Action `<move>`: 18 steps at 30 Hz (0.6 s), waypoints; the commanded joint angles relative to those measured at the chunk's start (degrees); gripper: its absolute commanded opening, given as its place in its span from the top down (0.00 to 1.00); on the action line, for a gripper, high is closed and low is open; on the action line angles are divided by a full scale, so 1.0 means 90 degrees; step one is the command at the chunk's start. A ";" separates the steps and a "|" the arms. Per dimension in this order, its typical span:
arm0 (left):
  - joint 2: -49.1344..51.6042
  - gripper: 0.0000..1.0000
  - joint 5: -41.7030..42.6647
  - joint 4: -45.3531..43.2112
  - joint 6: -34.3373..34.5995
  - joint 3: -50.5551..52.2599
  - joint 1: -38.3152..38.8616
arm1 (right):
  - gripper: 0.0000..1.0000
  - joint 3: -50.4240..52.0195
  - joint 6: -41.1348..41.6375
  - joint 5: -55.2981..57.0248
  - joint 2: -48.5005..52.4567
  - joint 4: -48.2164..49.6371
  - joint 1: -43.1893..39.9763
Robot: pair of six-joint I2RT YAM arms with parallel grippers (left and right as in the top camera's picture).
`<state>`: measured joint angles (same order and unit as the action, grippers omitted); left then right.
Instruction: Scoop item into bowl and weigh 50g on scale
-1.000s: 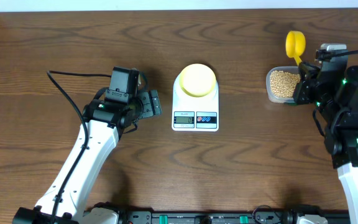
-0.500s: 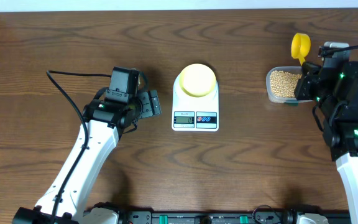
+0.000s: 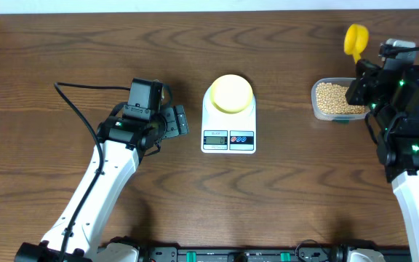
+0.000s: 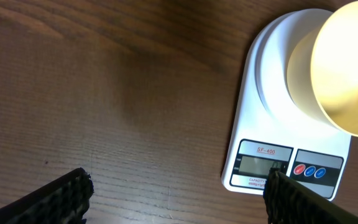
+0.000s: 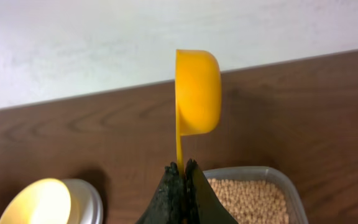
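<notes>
As viewed at upper right, clamped yellow scoop [image 5: 197, 93] by handle in closed right gripper [image 5: 182, 171] beside tub [image 3: 316, 102] of beans [image 3: 332, 97]; held left gripper [image 3: 182, 121] open, empty, left of centre; found bowl [image 3: 230, 93] on scale [image 3: 228, 140] at centre.

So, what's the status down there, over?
Left gripper open, beside scale. Right gripper shut on yellow scoop, by tub of beans. Bowl on scale, looks empty. Nothing in the way.
</notes>
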<state>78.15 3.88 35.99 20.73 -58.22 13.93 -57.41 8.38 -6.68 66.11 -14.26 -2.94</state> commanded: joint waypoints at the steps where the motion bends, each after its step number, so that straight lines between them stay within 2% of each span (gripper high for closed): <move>1: -0.0078 0.10 -0.0129 0.0029 -0.0085 -0.0073 -0.0010 | 0.99 -0.0104 0.0109 0.0083 -0.0019 0.0233 -0.0146; 16: -0.0078 0.10 -0.0126 -0.0129 -0.0061 -0.0073 -0.0010 | 0.99 -0.0104 0.0114 -0.0036 -0.0245 0.0148 -0.0175; 18: -0.0078 0.10 0.0522 -0.0046 -0.0068 -0.0073 -0.0010 | 0.99 -0.0104 0.0255 -0.0044 -0.0265 -0.0034 -0.0175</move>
<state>78.15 4.08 34.85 20.73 -58.22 13.93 -57.41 8.78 -6.66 64.90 -13.17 -4.27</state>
